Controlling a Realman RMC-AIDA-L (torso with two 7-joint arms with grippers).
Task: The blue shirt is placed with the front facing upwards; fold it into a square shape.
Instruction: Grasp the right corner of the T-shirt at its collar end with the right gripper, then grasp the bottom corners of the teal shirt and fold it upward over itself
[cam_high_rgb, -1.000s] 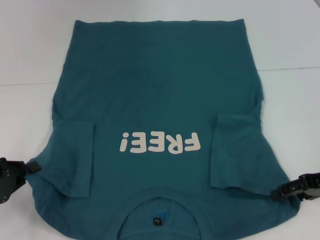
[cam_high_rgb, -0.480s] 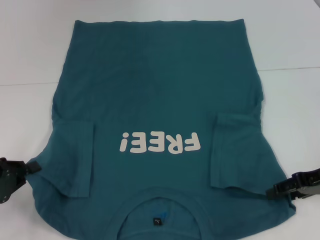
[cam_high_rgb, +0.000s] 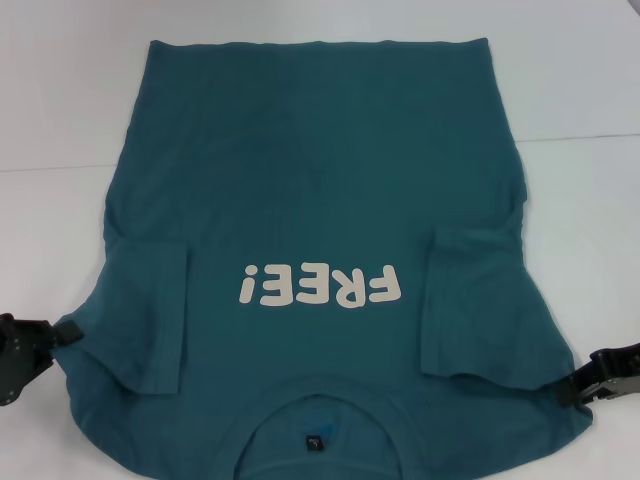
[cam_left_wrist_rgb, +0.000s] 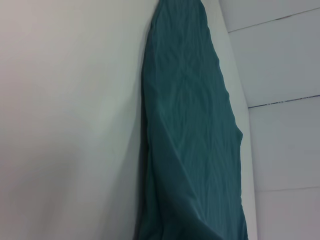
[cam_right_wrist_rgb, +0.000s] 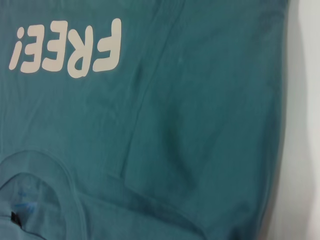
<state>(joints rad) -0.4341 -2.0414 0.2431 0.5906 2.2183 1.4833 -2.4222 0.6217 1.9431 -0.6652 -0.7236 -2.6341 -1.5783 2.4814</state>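
Teal-blue cotton covers most of the white table (cam_high_rgb: 60, 100): the blue shirt (cam_high_rgb: 310, 170) lies flat, front up, collar (cam_high_rgb: 318, 395) nearest the robot, hem at the far side. White "FREE!" print (cam_high_rgb: 320, 285) reads upside down from the head camera. Both short sleeves are already turned in over the chest, left sleeve (cam_high_rgb: 150, 315) and right sleeve (cam_high_rgb: 470, 300), so the body is now a rough rectangle.

Change noted: the right gripper (cam_high_rgb: 575, 388) is closing at the shoulder corner. A second ago it was open wider; now its tip meets the cloth edge. The left gripper (cam_high_rgb: 58, 335) has not shifted and sits at the left shoulder edge, touching the fabric. Cloth itself unchanged across the frames; no new crease, no lift.

Fingers on either side: left together, right half apart and closing; cannot tell whether any fabric is pinched.

Reading: sleeve folds look finished, and the right arm seems to be closing its gripper on the shoulder cloth. Remaining work, by my estimate, is the lengthwise fold bringing collar end and hem together to square it off. Risk: the tucked sleeves sliding out when the shoulders get lifted.

Right wrist camera shows print, collar and the inner label (cam_right_wrist_rgb: 14, 218); left wrist camera shows only the shirt's side edge on the table.
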